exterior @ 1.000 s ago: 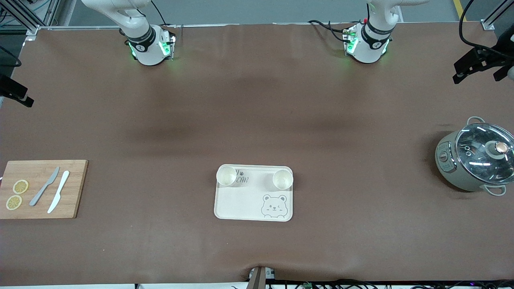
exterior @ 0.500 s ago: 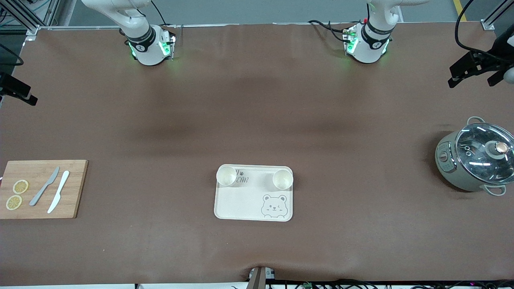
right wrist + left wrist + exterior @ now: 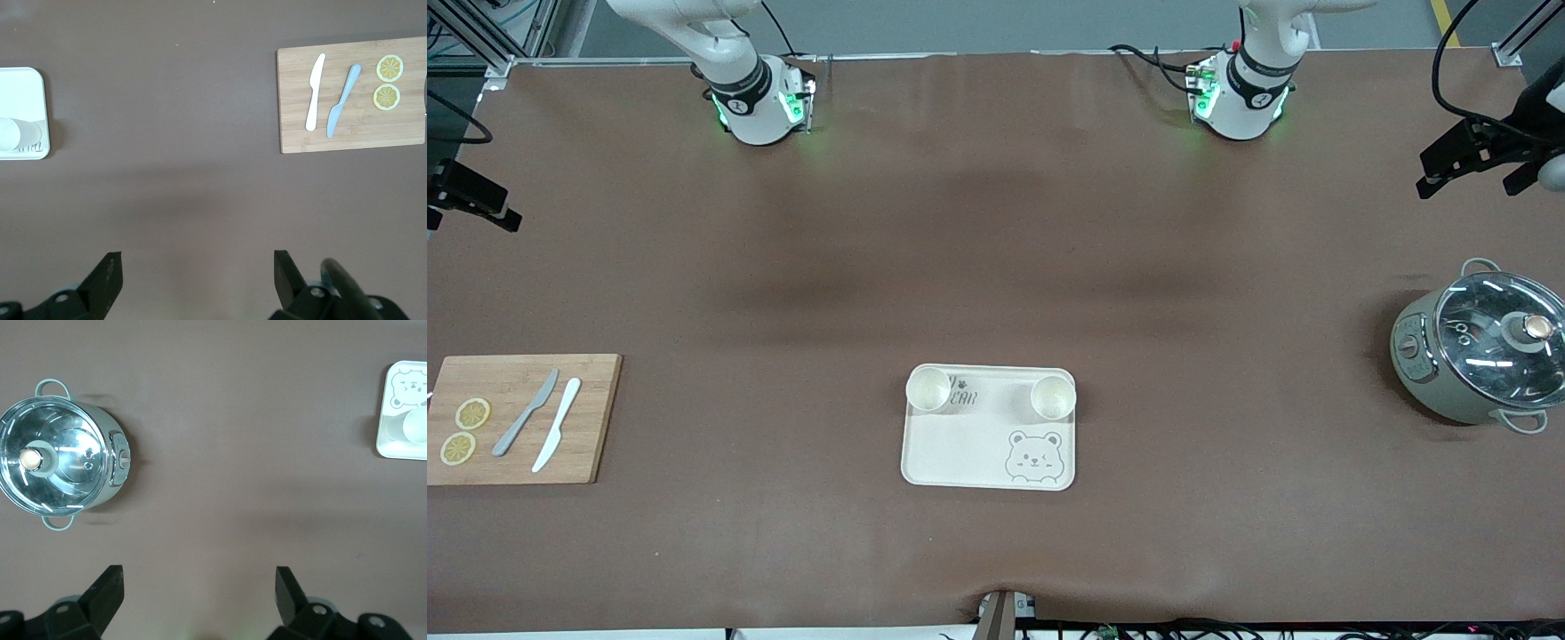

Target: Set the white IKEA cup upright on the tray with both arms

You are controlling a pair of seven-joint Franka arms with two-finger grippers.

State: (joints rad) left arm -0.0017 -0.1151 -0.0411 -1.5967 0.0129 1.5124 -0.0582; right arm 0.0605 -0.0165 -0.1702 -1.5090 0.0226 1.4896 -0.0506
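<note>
Two white cups stand upright on the cream bear tray (image 3: 951, 455), one (image 3: 927, 388) at the corner toward the right arm's end, the other (image 3: 1052, 396) at the corner toward the left arm's end. My left gripper (image 3: 199, 577) hangs open and empty high over the left arm's end of the table, near the pot; it shows at the front view's edge (image 3: 1432, 178). My right gripper (image 3: 198, 261) hangs open and empty over the right arm's end (image 3: 503, 216). Each wrist view catches the tray (image 3: 390, 447) (image 3: 23, 93) with one cup (image 3: 415, 425) (image 3: 13, 133).
A grey-green pot with a glass lid (image 3: 1480, 351) (image 3: 60, 463) sits at the left arm's end. A wooden cutting board (image 3: 596, 418) (image 3: 350, 137) at the right arm's end carries two knives and two lemon slices. Brown cloth covers the table.
Both grippers have drifted slightly inward over the table's ends, still open. The cups and the tray have not moved.
</note>
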